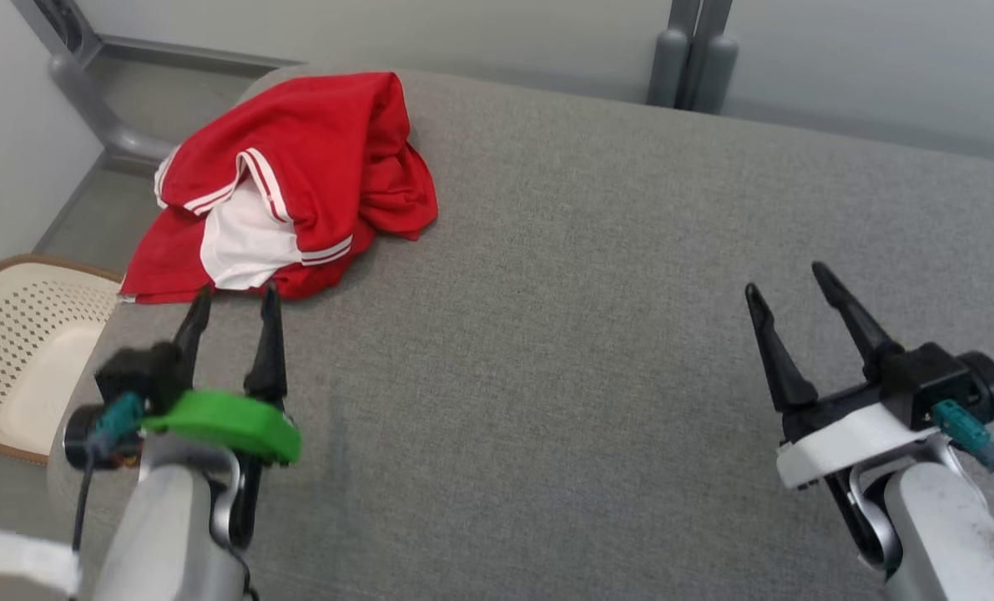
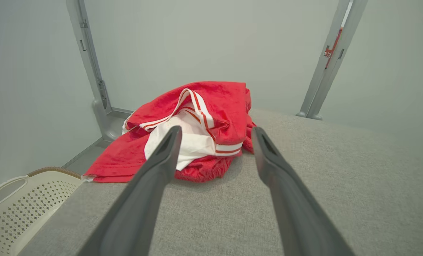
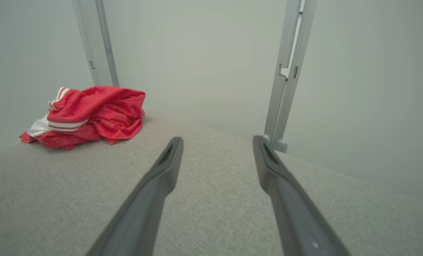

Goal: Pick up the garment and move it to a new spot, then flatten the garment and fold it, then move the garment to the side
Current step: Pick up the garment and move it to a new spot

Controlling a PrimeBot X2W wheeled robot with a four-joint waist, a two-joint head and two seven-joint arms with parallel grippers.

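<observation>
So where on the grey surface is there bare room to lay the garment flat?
Bare: the stretch from the left fingers across to the right fingers and back to the far edge. Crowded: the far-left corner, where the garment lies crumpled.

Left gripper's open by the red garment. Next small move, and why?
Probably ease the left gripper forward and down onto the near edge of the garment. Its jaws stand open just short of the crumpled cloth, holding nothing; the right gripper is open too, far off over the grey surface.
</observation>
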